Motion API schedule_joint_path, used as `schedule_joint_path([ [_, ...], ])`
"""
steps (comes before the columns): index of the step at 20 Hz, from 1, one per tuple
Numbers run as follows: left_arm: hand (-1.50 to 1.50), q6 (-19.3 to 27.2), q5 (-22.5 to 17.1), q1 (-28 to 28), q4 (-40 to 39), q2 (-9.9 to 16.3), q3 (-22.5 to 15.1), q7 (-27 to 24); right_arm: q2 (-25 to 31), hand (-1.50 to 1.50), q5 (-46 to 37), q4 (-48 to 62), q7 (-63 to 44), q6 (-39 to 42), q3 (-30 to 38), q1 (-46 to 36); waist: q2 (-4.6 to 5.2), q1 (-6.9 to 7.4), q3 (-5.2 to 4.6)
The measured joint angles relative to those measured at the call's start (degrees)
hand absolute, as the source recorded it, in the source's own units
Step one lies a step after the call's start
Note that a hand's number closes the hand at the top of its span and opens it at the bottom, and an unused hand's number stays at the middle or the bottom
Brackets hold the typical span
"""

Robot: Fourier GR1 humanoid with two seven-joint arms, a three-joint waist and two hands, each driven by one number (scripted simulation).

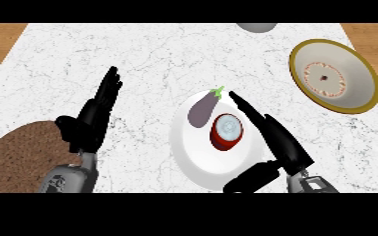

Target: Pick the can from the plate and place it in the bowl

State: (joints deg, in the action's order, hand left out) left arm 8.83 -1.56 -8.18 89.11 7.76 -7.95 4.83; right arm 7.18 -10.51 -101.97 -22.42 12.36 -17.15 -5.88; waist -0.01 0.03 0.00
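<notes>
Right hand (275, 139) spread, fingers straight, just right of can (227, 131) on plate (193, 156), ready to grasp; bowl (332, 76) far right.

Likely a kitchen, marble-look counter (170, 50), white plate (193, 152) with aubergine (202, 111), bowl (358, 87)
</notes>
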Motion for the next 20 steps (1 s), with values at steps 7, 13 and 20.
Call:
schedule_joint_path([
  [7, 0.00, -1.66, 0.91, -1.62, -2.30, -0.75, 2.32, -0.46, -2.21, -1.50, -3.70, 6.59, 5.96, -1.13, 0.56, 0.53, 0.03, -0.03, 0.01],
  [13, 0.00, -2.23, 1.32, 0.15, -1.44, -1.46, 2.50, -1.22, -2.15, -1.50, -11.44, 11.62, 8.32, -4.38, -1.07, 0.59, 0.00, 0.05, 0.00],
  [20, 0.00, -2.92, 2.41, -0.60, -1.01, -2.12, 3.27, 0.11, -3.99, 1.50, -14.77, 19.10, 11.58, -4.47, -0.24, -2.78, -0.21, -0.01, -0.10],
])
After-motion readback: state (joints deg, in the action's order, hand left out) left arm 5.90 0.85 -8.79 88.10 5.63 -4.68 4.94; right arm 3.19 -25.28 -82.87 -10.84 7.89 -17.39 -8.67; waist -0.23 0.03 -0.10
